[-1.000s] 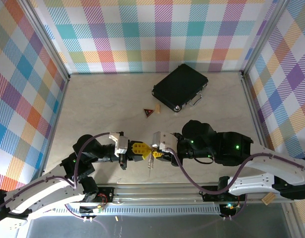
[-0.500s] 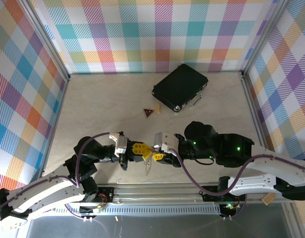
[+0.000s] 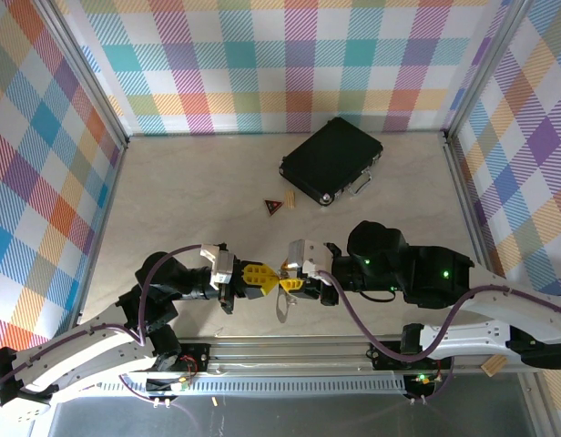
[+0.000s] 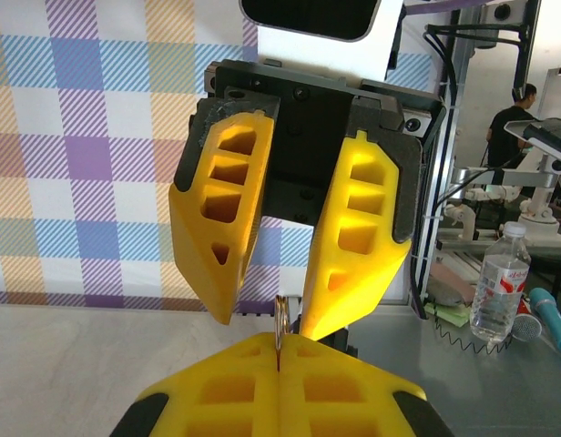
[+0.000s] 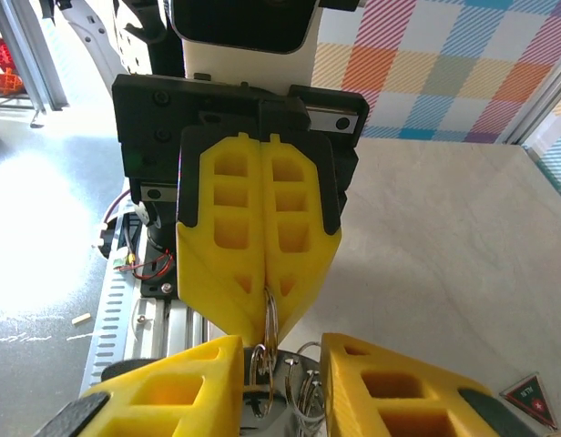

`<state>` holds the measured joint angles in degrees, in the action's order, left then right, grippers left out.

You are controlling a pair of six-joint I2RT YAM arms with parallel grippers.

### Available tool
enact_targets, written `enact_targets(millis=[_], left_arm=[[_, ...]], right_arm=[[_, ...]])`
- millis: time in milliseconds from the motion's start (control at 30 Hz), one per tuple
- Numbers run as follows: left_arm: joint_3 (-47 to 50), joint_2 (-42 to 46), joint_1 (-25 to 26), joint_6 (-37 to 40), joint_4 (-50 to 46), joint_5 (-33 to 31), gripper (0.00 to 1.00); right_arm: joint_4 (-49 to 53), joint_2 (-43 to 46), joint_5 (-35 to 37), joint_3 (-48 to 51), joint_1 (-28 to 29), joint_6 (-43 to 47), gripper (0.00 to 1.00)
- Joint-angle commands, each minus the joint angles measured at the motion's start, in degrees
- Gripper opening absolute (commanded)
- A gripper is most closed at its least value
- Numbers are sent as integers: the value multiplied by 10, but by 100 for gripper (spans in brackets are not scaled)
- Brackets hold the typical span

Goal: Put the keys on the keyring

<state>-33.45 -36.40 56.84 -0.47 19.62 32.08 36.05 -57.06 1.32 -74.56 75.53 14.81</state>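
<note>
The left tool (image 3: 270,279) is pressed shut on the keyring (image 5: 270,314), which hangs downward, edge-on to it. Meeting it tip to tip, the right tool (image 5: 280,350) has its fingers apart either side of a tangle of small rings, likely the keys (image 5: 299,387); whether it pinches them I cannot tell. Both hover above the worktop (image 3: 198,191) near its front edge, with the black case (image 3: 331,159) well apart.

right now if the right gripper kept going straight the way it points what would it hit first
Most likely the keyring, pinched edge-on in the shut left gripper straight ahead, then that gripper's yellow fingertips. Depth between them is hard to judge.
</note>
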Motion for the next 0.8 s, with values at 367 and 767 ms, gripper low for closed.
enact_targets(millis=[367,767], left_arm=[[-7,19,5,0,16,2,0],[-27,34,6,24,-33,0,0]], right_arm=[[10,11,3,18,5,-13,11],[23,2,0,19,5,-15,10]])
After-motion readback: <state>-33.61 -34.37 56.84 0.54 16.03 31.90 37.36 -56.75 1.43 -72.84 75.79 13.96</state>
